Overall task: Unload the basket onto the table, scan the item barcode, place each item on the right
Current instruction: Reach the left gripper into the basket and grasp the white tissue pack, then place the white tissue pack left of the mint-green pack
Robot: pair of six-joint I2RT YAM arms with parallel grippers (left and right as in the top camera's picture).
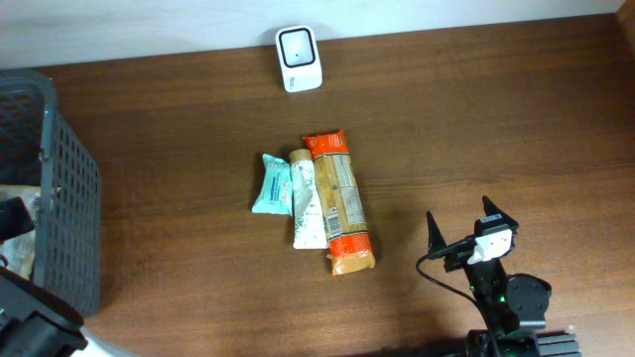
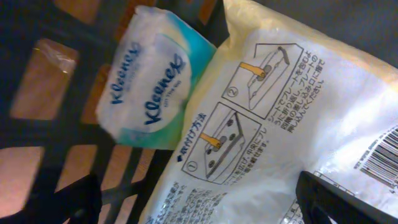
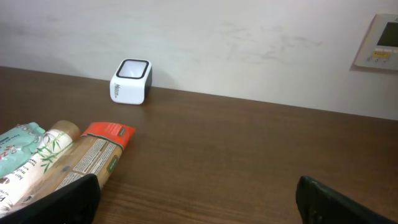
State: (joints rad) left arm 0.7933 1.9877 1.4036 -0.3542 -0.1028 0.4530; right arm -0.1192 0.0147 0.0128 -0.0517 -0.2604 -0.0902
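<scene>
Closest in, the left gripper (image 2: 198,182) hangs with its jaws spread wide and empty over the contents of the dark grey slatted plastic basket (image 1: 71,183) at the table's left edge. It is directly above a cream-yellow plastic bag (image 2: 267,93) printed with Japanese instruction diagrams, and a white-and-teal Kleenex tissue pack (image 2: 149,87) lies against the bag's side. The bag looks like the item to take. Its black-and-white barcode (image 2: 380,155) faces up at the right edge of the wrist view, so a good grasp would pinch well away from that patch, catch the bag alone and not the tissue pack, and lift clear of the basket wall before travelling. The right gripper (image 1: 459,220), jaws likewise spread and holding nothing, hovers over the brown wooden table (image 1: 496,129) on the right. Further out, mid-table, a teal packet (image 1: 270,184), a white leaf-printed tube (image 1: 306,203) and a long orange-and-tan packet (image 1: 340,203) lie side by side, touching. Farthest, at the back edge, stands the white cube-shaped scanner (image 1: 299,59) with its black window; the code should face that window squarely, held flat and steady.
</scene>
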